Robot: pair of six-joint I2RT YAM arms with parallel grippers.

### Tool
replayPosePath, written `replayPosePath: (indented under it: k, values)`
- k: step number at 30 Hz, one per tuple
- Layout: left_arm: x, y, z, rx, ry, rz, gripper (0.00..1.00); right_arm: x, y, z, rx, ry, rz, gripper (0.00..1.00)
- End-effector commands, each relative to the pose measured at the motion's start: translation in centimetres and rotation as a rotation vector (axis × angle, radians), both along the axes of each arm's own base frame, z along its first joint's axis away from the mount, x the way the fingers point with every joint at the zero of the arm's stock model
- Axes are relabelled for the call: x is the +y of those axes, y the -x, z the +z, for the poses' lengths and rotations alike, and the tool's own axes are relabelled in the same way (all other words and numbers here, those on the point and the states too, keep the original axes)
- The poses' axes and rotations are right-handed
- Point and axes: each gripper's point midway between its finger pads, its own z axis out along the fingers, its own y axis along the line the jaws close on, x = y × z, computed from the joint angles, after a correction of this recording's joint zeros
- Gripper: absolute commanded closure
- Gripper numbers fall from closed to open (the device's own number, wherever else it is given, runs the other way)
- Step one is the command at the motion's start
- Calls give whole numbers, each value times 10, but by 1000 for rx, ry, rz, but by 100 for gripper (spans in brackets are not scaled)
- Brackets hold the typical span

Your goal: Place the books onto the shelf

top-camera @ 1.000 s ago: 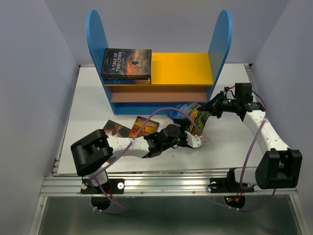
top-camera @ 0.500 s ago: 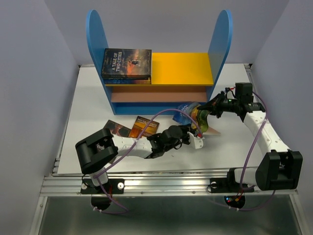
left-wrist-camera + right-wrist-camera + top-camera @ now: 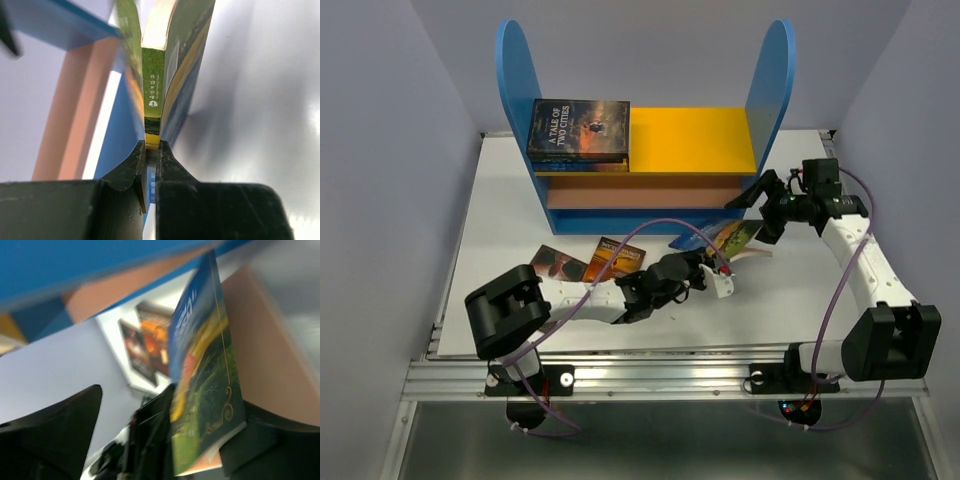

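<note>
Left jaws clamp the green book (image 3: 153, 90) in front of the shelf (image 3: 520, 80), while right jaws stand open close by.

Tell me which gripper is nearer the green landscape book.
Left. The left gripper is shut on the green book at its spine; the right gripper stands open at its other end, not gripping.

Green book (image 3: 732, 238) aslant, just before yellow-topped shelf (image 3: 690, 140).
</note>
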Motion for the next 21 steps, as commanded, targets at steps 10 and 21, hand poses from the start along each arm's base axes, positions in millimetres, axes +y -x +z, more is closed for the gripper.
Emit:
replayPosePath:
  k: [10, 21]
  values:
    - [28, -16, 138, -189, 160, 130, 100, -122, -1, 18, -120, 728, -295, 0]
    - [60, 20, 184, -193, 52, 68, 100, -178, 31, 23, -90, 941, -535, 0]
